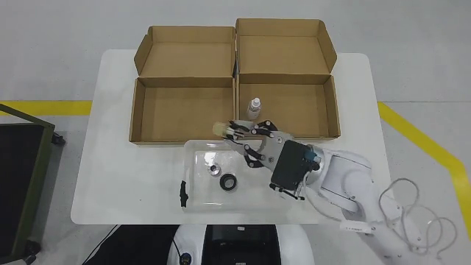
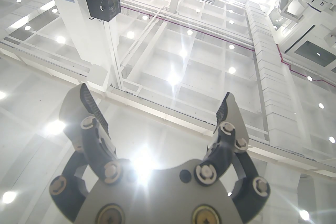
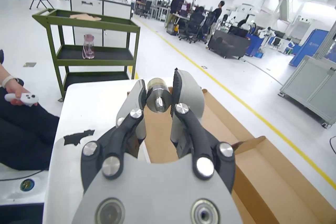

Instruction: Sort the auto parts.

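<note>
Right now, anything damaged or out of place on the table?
A ragged black patch on the white table beside the clear tray: torn tape or chipped surface, cannot tell which. The right gripper holds its metal part squarely. Nothing else stands out.

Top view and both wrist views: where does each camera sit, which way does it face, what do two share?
Top view: high on the robot, facing down at table and boxes; right hand shows.
Left wrist view: on that wrist, facing the ceiling; open left hand shows.
Right wrist view: on that wrist, facing level over the table; its hand grips a metal part.
Shared: top and right wrist views show that part.
</note>
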